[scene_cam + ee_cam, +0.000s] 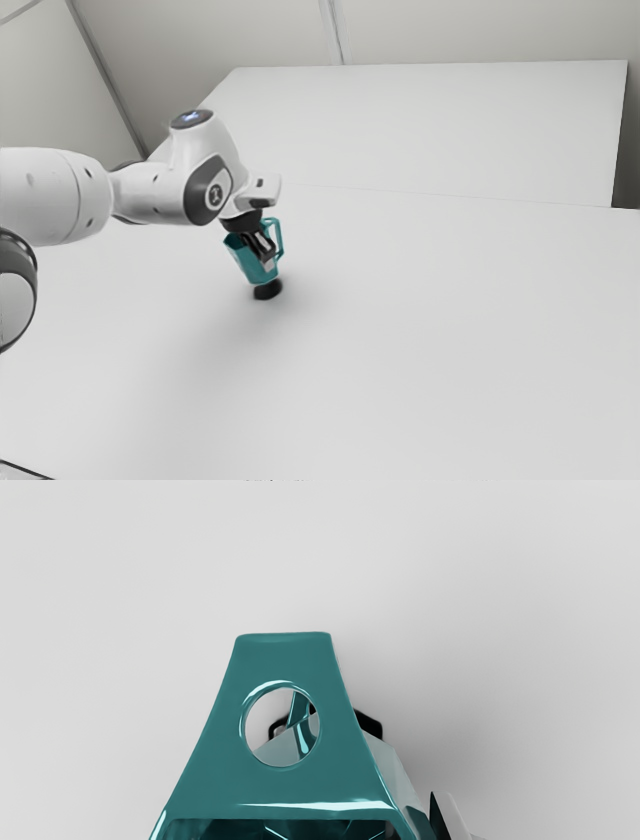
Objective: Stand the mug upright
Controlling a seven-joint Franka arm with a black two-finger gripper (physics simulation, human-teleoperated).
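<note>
1. Mug point(246, 262) leans over the table point(440, 330), mouth aslant; my gripper point(263, 257) is clenched on it, I judge, since that tilt lacks another prop, likely to bring its bottom level.
2. The exterior view shows me that lean; the wrist view, the round hole point(270, 721) through its handle point(285, 790).

the mug point(245, 264) is teal, the table point(430, 320) white, the arm point(50, 190) white-and-grey

1 side view, 1 closer wrist view, both facing the mug point(280, 790).
</note>
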